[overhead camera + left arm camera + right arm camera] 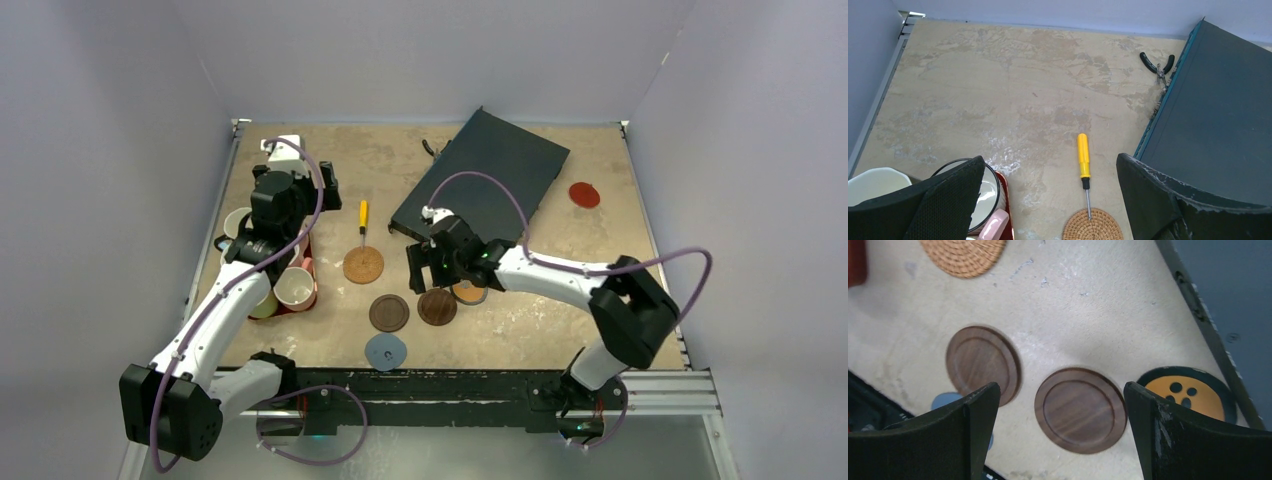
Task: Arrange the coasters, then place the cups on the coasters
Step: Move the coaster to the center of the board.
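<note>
Near the middle of the table lie a cork coaster [363,265], two dark brown coasters [389,312] [437,307], an orange coaster [468,293] and a blue-grey coaster [386,351]. A red coaster [584,194] sits far right. My right gripper [440,283] [1060,386] hangs open above the right-hand brown coaster [1080,410], touching nothing. The cups [296,288] crowd together at the left. Above them my left gripper [283,222] [1050,161] is open and empty, with a dark-rimmed cup [990,192] by its left finger.
A yellow screwdriver [363,216] [1083,160] rests its tip on the cork coaster [1093,227]. A dark flat board [485,180] lies at the back, with pliers [1158,64] at its left edge. The cups stand on a dark red tray [1004,200].
</note>
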You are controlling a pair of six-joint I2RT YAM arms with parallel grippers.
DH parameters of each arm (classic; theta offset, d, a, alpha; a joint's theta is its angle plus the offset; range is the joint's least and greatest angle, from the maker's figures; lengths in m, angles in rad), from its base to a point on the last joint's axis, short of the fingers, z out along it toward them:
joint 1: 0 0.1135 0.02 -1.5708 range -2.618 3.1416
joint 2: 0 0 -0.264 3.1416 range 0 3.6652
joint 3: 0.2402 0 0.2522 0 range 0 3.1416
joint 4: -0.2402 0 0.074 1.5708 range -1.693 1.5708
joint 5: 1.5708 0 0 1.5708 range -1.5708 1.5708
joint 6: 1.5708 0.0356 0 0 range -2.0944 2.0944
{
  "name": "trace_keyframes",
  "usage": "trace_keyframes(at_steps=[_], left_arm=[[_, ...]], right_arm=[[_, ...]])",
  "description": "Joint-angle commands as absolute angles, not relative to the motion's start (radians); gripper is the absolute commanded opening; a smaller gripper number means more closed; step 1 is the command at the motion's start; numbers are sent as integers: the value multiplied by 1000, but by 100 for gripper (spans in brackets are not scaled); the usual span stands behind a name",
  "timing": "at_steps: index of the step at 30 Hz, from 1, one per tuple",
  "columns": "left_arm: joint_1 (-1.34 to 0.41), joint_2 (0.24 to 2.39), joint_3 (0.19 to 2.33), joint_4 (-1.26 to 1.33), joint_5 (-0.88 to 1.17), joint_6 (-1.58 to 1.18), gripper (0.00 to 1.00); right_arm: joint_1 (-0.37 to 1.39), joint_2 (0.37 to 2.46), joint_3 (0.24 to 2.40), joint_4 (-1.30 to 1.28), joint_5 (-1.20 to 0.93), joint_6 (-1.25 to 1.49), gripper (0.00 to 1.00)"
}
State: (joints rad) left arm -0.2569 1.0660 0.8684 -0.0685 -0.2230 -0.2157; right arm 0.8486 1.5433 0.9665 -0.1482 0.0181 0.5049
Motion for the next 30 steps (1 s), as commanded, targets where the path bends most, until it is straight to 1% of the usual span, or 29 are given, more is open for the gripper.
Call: trace_keyframes(at_steps=[1,6,12,25,30], left_arm=[[-261,1059,867,-31,-240,-199,99],[-261,1062,861,-26,-263,-196,99],[-261,1060,864,-26,-227,-212,99],[-262,1060,867,-31,-227,-212,99],[-261,1060,868,-32,-224,-215,99]], right_arm=[[883,1617,1001,-63,99,530,97],[901,1652,997,-61,155,533,97],[902,1668,978,-63,210,535,97],[899,1738,998,-139,225,594,98],[900,1719,966,-188,251,637,98]])
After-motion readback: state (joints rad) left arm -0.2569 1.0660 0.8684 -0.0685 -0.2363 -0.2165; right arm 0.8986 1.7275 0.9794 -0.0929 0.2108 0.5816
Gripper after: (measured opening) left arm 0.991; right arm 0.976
